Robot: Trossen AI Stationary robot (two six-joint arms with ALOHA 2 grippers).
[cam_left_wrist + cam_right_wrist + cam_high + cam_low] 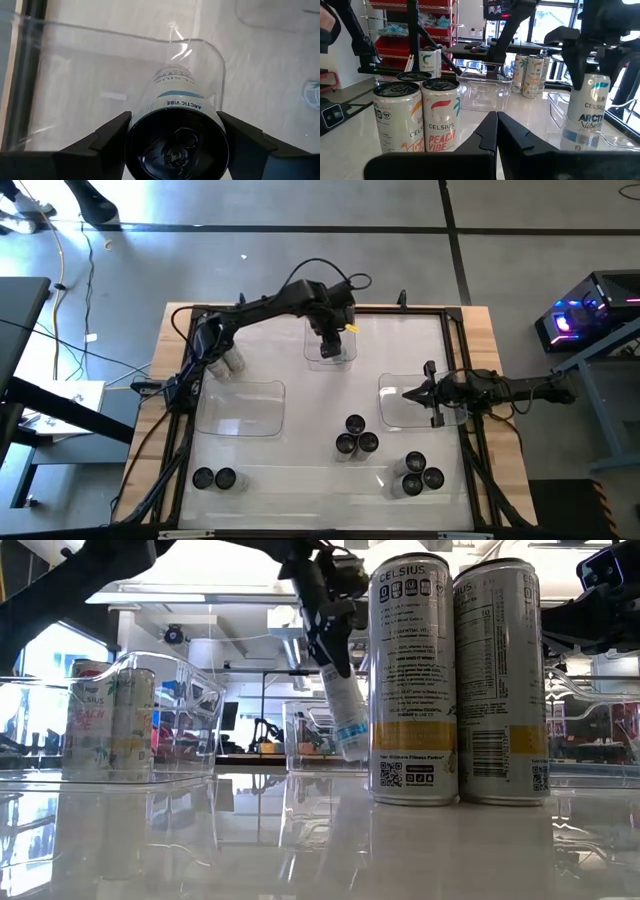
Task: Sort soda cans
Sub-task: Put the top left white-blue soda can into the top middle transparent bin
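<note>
My left gripper [330, 338] is at the table's far middle, shut on a white and blue soda can [172, 85] over a clear tray [345, 358]. The can also shows tilted in the low view [345, 725]. My right gripper [496, 117] is shut and empty, level above the clear tray at the right [395, 415]. Three cans [355, 438] stand on their bases at the near middle, several cans [418, 473] at the near right, two [214, 478] at the near left and three [226, 360] at the far left. My left gripper pinches the can's side wall just below its dark top [142, 119] between its two fingers [107, 140]. The fingers come from above, pointing down at a slant. The can hangs tilted below them, its lower end [350, 748] inside the far tray's walls. Whether it touches the tray floor I cannot tell.
A third clear tray [240, 408] lies at the left. A dark frame [455, 340] edges the white table top. Bare table lies along the near middle between the can groups.
</note>
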